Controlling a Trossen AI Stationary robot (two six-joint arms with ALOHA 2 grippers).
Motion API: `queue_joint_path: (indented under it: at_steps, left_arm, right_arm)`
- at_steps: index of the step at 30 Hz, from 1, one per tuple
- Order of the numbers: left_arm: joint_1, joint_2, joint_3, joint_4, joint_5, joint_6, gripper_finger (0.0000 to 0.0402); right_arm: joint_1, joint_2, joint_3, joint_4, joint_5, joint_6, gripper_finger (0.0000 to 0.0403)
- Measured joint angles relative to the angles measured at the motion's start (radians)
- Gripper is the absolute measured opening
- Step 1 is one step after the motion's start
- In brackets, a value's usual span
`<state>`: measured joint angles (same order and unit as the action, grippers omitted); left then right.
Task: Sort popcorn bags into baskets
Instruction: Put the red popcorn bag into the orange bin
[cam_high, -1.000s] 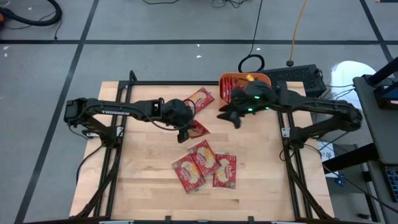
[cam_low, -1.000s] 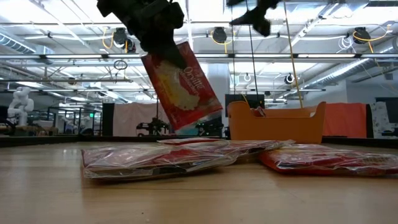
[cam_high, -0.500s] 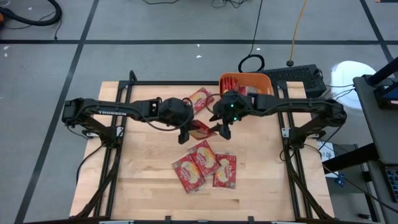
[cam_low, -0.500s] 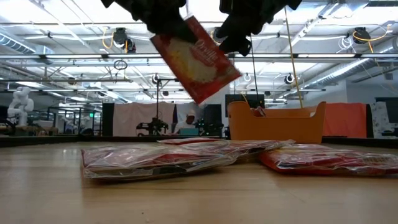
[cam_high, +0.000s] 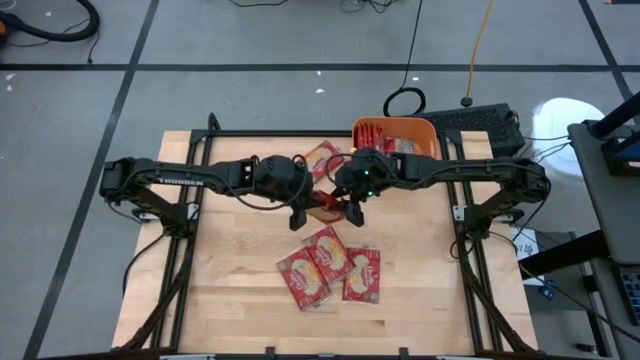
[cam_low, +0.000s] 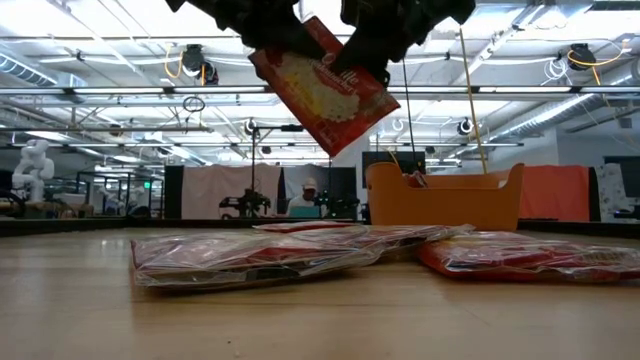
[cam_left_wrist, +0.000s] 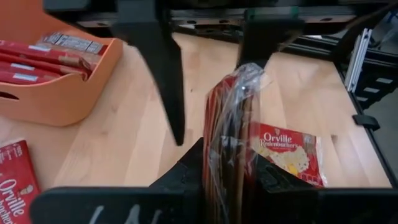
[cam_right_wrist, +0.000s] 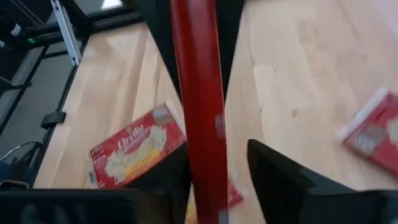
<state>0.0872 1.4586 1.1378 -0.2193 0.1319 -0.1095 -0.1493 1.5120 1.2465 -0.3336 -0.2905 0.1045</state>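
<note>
Packets: one held bag (cam_low: 325, 88) aloft mid-table, pinched by left gripper (cam_high: 298, 210); right gripper (cam_high: 352, 212) half-open astride it. Three (cam_high: 329, 264) clustered on table, one (cam_high: 322, 157) beside single orange tub (cam_high: 396, 128).

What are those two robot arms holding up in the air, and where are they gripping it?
One popcorn bag, raised above the table. The left tool pinches one end; the right tool straddles its other end.

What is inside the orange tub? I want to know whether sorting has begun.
The orange tub holds several red popcorn bags standing on edge; its wall hides their lower parts and the bottom.
</note>
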Motion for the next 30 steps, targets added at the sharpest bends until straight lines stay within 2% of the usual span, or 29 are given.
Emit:
queue_joint_path:
  at_steps: [6, 9, 11, 15, 20, 24, 30]
  left_arm:
    - [0.000, 0.000, 0.000, -0.001, -0.006, -0.056, 0.0050]
    - [-0.013, 0.000, 0.000, 0.012, -0.050, -0.075, 0.0063]
    - [-0.024, 0.000, 0.000, 0.015, -0.088, -0.072, 0.0090]
    - [-0.046, -0.011, 0.000, 0.015, -0.176, -0.081, 0.0174]
    - [-0.072, -0.068, -0.001, 0.008, -0.351, -0.077, 0.0261]
    - [-0.073, -0.123, -0.001, -0.051, -0.458, -0.068, 0.0278]
    - [-0.062, -0.171, 0.001, -0.196, -0.556, -0.128, 0.0262]
  right_arm:
    - [0.000, -0.005, -0.001, 0.005, -0.003, 0.020, 0.0048]
    - [0.000, -0.013, -0.001, 0.000, -0.002, 0.020, 0.0017]
    - [0.000, -0.015, -0.001, -0.004, -0.002, 0.022, 0.0016]
    - [-0.002, -0.022, -0.001, -0.029, -0.001, 0.052, 0.0034]
    - [-0.016, -0.053, -0.001, -0.124, 0.002, 0.071, 0.0034]
    - [-0.036, -0.093, -0.002, -0.190, 0.005, 0.111, 0.0024]
    - [-0.082, -0.168, -0.002, -0.242, 0.002, 0.222, 0.0027]
